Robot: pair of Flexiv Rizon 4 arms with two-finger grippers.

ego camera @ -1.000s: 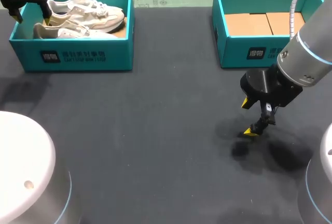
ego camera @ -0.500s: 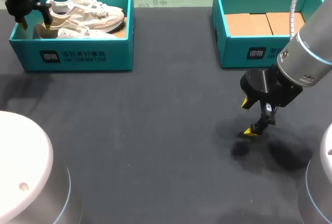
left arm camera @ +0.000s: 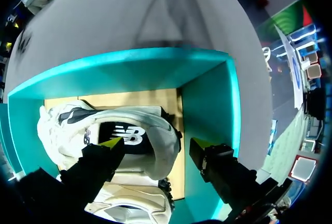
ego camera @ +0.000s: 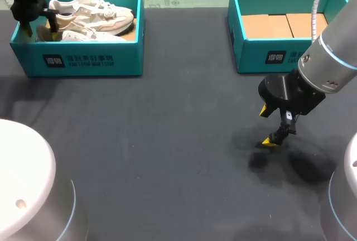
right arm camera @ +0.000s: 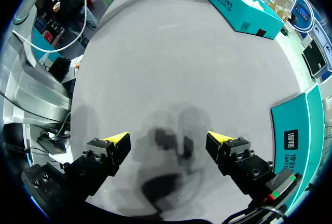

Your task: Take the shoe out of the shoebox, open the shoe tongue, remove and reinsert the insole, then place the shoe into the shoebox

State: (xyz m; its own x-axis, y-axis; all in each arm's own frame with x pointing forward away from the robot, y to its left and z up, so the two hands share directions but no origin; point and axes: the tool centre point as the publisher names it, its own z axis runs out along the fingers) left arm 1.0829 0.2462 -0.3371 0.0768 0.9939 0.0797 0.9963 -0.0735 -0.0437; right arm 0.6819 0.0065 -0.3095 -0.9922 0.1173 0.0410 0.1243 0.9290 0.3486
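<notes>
Shoebox (left arm camera: pixel 129 71): tool (left arm camera: pixel 155 142) spread, seemingly astride shoe (left arm camera: pixel 132 116)

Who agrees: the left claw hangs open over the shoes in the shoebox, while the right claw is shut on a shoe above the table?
Wrong on the right claw: the right wrist view shows it open, holding nothing, above the table. The left claw does hang open over the shoes in the shoebox.

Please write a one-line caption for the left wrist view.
Open left gripper above a white shoe lying in the teal shoebox.
</notes>
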